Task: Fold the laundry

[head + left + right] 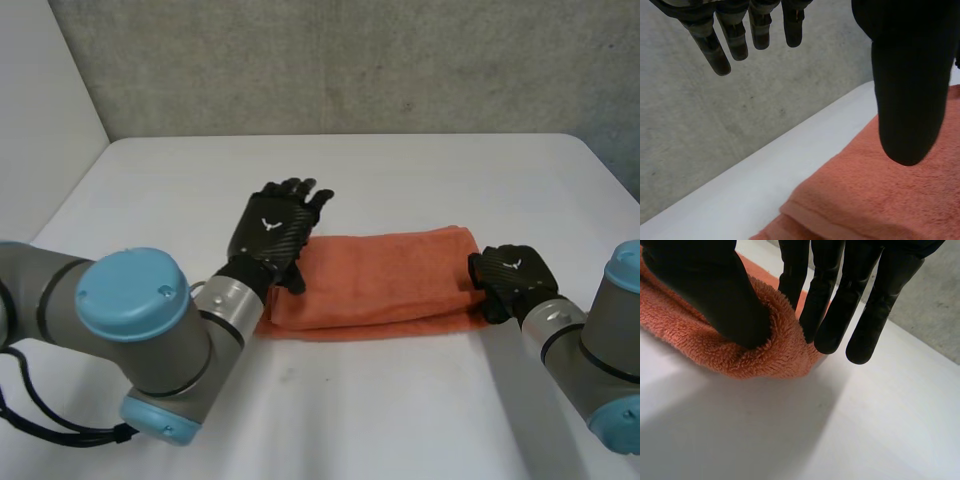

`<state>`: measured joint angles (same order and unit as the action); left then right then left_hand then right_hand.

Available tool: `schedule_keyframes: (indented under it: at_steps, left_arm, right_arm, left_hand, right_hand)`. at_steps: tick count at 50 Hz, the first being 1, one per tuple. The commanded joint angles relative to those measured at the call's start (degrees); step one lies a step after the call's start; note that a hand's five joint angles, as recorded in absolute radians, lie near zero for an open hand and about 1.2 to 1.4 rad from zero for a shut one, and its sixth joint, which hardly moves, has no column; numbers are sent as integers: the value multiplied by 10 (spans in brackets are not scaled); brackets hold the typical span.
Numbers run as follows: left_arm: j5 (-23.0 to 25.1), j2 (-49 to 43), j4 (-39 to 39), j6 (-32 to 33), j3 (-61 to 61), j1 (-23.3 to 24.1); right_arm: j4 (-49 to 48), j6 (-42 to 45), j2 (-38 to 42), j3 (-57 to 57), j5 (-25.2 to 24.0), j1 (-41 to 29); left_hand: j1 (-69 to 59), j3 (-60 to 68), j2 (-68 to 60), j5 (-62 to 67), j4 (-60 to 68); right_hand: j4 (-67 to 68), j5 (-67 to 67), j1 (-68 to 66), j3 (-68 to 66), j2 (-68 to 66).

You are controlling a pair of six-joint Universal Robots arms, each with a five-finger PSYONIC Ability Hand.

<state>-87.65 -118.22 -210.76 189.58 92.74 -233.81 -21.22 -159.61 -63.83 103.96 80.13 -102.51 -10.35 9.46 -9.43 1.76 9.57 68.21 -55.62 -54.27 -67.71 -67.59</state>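
Observation:
An orange towel [380,275] lies folded into a long strip across the middle of the white table [400,170]. My left hand [272,232] hovers over the towel's left end, open, with fingers [725,45] straight and thumb [910,75] spread above the cloth [880,200], holding nothing. My right hand [510,278] is at the towel's right end. In the right wrist view its thumb [715,285] presses into the fluffy end fold [700,335] while the fingers [840,300] stand on the other side, pinching the cloth between them.
A grey wall [350,60] runs behind the table's far edge, and a white panel [40,110] stands at the left. Bare tabletop surrounds the towel on all sides.

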Motion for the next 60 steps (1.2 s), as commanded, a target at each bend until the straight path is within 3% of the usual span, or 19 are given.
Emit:
schedule_keyframes:
  at_steps: [1, 5, 10, 12, 15, 23, 27, 28, 29, 30, 31, 32, 33, 35, 37, 42, 50, 60]
  left_arm:
    - [-3, 49, 0, -2, 44, -25]
    - [-3, 75, 1, -1, 74, -43]
    - [-3, 107, 5, -1, 95, -62]
    - [-3, 115, 7, -2, 102, -69]
    - [-3, 126, 10, -2, 108, -77]
    - [-4, 132, 24, -6, 108, -89]
    - [-4, 132, 25, -14, 104, -91]
    - [-5, 131, 25, -20, 98, -92]
    - [-5, 131, 25, -20, 98, -92]
    - [-5, 131, 25, -29, 94, -95]
    - [-4, 130, 25, -35, 87, -96]
    - [-4, 130, 25, -35, 87, -96]
    - [-4, 125, 27, -40, 77, -96]
    - [-4, 121, 27, -45, 68, -95]
    - [-3, 100, 30, -57, 45, -89]
    - [2, 57, 46, -82, -3, -63]
    - [1, -53, 105, -125, -90, -11]
    - [-11, -107, 178, -138, -114, -19]
  right_arm:
    - [-3, 36, 10, -29, 10, 1]
    - [-3, 71, 7, -58, 13, -8]
    - [-1, 98, 4, -133, 34, -110]
    - [0, 99, 26, -187, 39, -193]
    - [3, 107, 63, -227, 35, -257]
    - [35, 124, 157, -278, 8, -358]
    - [65, 122, 169, -286, 8, -363]
    - [78, 120, 163, -289, 12, -363]
    - [89, 113, 151, -290, 12, -362]
    - [89, 113, 151, -290, 12, -362]
    - [90, 101, 130, -290, 13, -356]
    - [90, 101, 129, -290, 13, -356]
    - [90, 77, 110, -287, 19, -342]
    - [90, 30, 85, -285, 28, -309]
    - [95, -81, 43, -283, 42, -255]
    - [131, -178, 23, -288, 37, -212]
    - [193, -181, 93, -328, 29, -193]
    - [231, -163, 182, -377, 27, -189]
  left_hand:
    - [4, 5, -6, -18, 4]
    - [4, 5, -6, -18, 4]
    - [4, 5, -6, -18, 4]
    - [4, 5, -6, -18, 4]
    - [4, 5, -6, -18, 4]
    - [4, 5, -6, -18, 4]
    - [4, 5, -6, -18, 4]
    - [4, 5, -6, -18, 4]
    - [4, 5, -6, -18, 4]
    - [4, 5, -6, -18, 4]
    - [4, 5, -6, -18, 4]
    - [4, 5, -6, -18, 4]
    - [4, 5, -6, -18, 4]
    - [4, 5, -6, -18, 4]
    - [4, 5, -6, -18, 4]
    - [4, 5, -6, -18, 4]
    - [3, 6, -6, -17, 5]
    - [4, 5, -6, -18, 4]
  right_hand:
    - [118, -144, -257, -123, -124]
    - [118, -144, -257, -123, -124]
    - [118, -144, -257, -123, -124]
    - [118, -144, -257, -123, -124]
    - [118, -144, -257, -123, -124]
    - [118, -144, -257, -123, -124]
    - [118, -144, -257, -123, -124]
    - [29, -55, -168, -34, -35]
    - [-250, 224, 111, 245, 244]
    - [-253, 227, 114, 248, 247]
    - [-495, 469, 355, 490, 489]
    - [-497, 471, 358, 492, 491]
    - [-582, 556, 443, 577, 576]
    - [-582, 556, 443, 577, 576]
    - [-582, 556, 443, 577, 576]
    - [-582, 556, 443, 577, 576]
    - [-582, 556, 443, 577, 576]
    - [-582, 556, 443, 577, 576]
